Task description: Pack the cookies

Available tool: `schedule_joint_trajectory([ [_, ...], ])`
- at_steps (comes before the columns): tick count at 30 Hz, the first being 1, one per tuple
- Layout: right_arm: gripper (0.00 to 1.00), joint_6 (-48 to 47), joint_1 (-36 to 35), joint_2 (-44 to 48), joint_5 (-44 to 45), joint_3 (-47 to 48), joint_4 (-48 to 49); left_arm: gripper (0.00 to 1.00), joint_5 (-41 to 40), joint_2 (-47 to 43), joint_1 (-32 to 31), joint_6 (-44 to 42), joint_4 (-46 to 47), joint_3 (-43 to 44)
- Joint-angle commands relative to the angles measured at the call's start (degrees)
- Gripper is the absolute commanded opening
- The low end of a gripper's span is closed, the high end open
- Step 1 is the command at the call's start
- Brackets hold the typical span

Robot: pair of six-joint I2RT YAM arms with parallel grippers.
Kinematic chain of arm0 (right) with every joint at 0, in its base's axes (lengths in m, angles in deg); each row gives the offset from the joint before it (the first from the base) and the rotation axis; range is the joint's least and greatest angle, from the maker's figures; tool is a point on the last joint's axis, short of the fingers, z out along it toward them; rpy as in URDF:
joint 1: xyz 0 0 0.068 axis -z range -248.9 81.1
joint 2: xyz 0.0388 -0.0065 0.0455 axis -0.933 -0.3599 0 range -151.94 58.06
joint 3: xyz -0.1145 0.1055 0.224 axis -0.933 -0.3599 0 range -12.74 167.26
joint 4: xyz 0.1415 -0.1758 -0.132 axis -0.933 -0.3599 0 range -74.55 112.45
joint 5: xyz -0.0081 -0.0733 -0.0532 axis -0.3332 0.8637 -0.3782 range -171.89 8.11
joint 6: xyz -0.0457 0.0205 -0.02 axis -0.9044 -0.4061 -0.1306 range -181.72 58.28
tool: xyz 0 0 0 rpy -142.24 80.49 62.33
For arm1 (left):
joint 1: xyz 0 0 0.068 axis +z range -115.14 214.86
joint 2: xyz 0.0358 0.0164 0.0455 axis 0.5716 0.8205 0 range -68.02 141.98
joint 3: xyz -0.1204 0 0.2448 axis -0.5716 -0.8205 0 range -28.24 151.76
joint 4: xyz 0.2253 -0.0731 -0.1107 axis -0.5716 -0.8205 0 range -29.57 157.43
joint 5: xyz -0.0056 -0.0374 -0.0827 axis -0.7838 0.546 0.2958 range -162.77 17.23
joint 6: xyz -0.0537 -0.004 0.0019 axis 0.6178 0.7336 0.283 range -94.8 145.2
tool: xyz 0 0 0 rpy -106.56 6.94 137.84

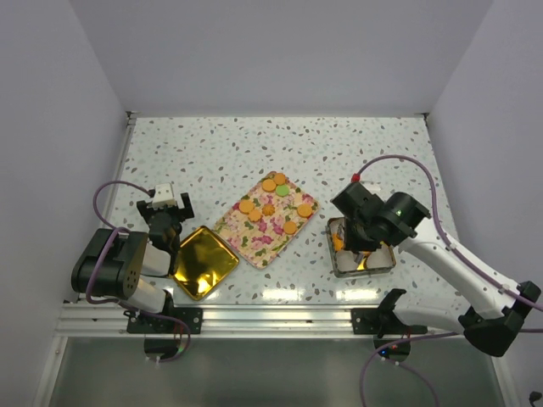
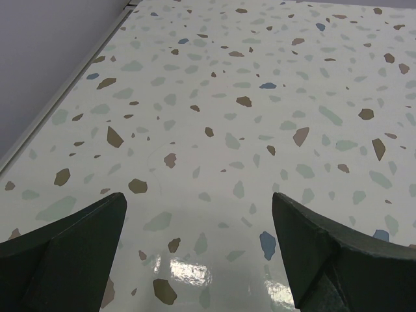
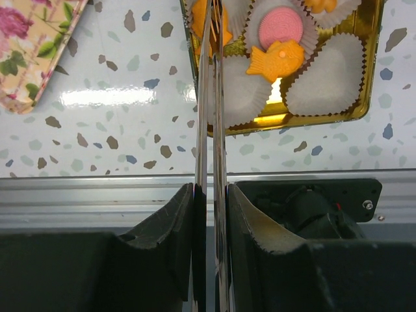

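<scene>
- Closest, the right gripper (image 3: 209, 195) is pinched onto thin metal tweezers (image 3: 220, 117), whose tips reach into the tin (image 3: 312, 116).
- An orange cookie (image 3: 225, 29) sits by the tips; whether it is gripped cannot be told.
- A pink cookie (image 3: 281, 27) and a fish-shaped one (image 3: 278, 58) already lie in the paper cups (image 3: 323, 75).
- More cookies (image 1: 274, 184) wait on the floral tray (image 1: 254, 242).
- This looks like the placing step; next comes release, then reaching back to the tray.
- The left gripper (image 2: 198, 198) is spread apart over the table (image 2: 260, 97).
</scene>
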Motion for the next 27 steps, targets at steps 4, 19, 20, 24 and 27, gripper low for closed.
schedule_joint_trajectory([
  [4, 0.07, 0.2, 1.4, -3.6, 0.9, 0.6, -3.9, 1.0, -1.3, 0.1, 0.0, -0.8, 7.6, 1.1],
  [19, 0.03, -5.5, 2.6, -15.7, -1.0, 8.1, 5.2, 1.0, -1.3, 0.2, 0.0, -0.9, 7.5, 1.1],
  [20, 0.03, -5.8, 2.5, -16.6, -1.2, 9.4, 5.6, 1.0, -1.3, 0.2, 0.0, -0.8, 7.6, 1.1],
  [24, 0.02, -7.6, 2.6, -21.5, -1.5, 14.6, 6.8, 1.0, -1.3, 0.2, 0.0, -0.9, 7.5, 1.1],
  [27, 0.01, -9.1, 2.6, -25.0, -0.9, 19.3, 6.4, 1.0, -1.3, 0.2, 0.0, -0.8, 7.6, 1.1],
])
